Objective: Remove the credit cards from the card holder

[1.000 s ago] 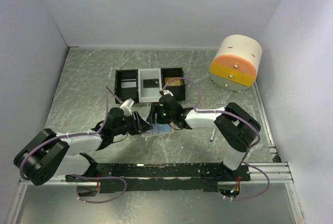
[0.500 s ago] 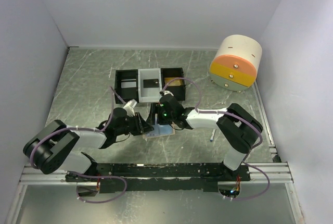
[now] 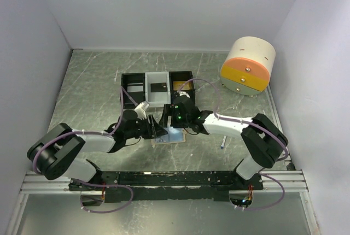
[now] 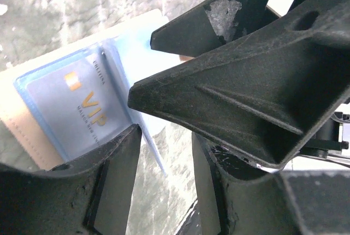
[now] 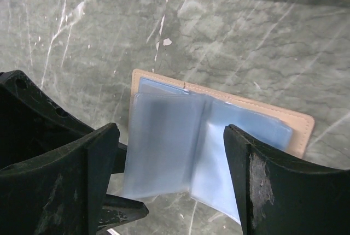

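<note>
The card holder (image 3: pixel 170 136) lies open on the marble table, tan cover down, with pale blue plastic sleeves (image 5: pixel 175 142) fanned upward. One sleeve holds a grey credit card printed "VIP" (image 4: pixel 76 106). My left gripper (image 4: pixel 165 136) reaches in from the holder's left edge. Its jaws are apart and a loose sleeve edge (image 4: pixel 152 153) hangs in the gap, unpinched. My right gripper (image 5: pixel 170 136) hovers over the holder from behind, open wide, with its fingers (image 5: pixel 262 180) straddling the sleeves and holding nothing. In the top view the two grippers (image 3: pixel 155 128) (image 3: pixel 175 118) almost meet.
A black-and-white three-compartment tray (image 3: pixel 132 94) stands just behind the holder, with a dark card (image 3: pixel 158 87) in its white middle section. A cream, orange and yellow round drawer unit (image 3: pixel 248 66) sits at the back right. A blue-and-white pen lies right of the holder.
The left gripper has pushed rightward to the holder's edge. The right gripper has shifted slightly right and its jaws have spread wider over the sleeves.
</note>
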`<state>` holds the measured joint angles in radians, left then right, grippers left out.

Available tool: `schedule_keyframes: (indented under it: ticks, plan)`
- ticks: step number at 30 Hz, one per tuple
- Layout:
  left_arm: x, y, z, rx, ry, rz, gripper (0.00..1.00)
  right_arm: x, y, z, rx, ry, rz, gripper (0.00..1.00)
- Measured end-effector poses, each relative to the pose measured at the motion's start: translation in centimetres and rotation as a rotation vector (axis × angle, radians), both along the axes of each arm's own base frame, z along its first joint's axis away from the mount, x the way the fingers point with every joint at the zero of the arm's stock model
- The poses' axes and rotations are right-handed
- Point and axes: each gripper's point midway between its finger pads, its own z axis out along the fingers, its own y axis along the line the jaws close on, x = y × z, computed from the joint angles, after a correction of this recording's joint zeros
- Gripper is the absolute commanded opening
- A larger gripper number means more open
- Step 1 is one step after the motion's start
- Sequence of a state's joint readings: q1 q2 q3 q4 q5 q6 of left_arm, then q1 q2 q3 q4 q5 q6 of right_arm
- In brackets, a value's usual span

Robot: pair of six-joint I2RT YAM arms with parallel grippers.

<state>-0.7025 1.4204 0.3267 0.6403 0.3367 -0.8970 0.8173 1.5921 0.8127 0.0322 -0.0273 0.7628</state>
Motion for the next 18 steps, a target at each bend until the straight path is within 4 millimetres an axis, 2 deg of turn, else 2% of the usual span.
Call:
schedule_keyframes:
  ticks: [3,7,11,18]
  plan:
    - [0.3,-0.7,0.7,-0.012,-0.018,-0.012,0.55,0.4,-1.0,0.4,-0.011,-0.013,-0.035,0.79]
    - [0.4,-2.1,1.2,-0.018,-0.035,-0.049,0.57,0.8,-3.5,0.4,-0.044,-0.026,-0.105,0.78]
    - [0.0,-3.2,0.7,-0.005,-0.027,-0.086,0.57,1.2,-5.7,0.8,-0.053,-0.036,-0.168,0.76]
    - [-0.7,-4.0,-0.2,0.012,-0.007,-0.12,0.59,1.1,-6.1,1.1,-0.036,-0.035,-0.177,0.62]
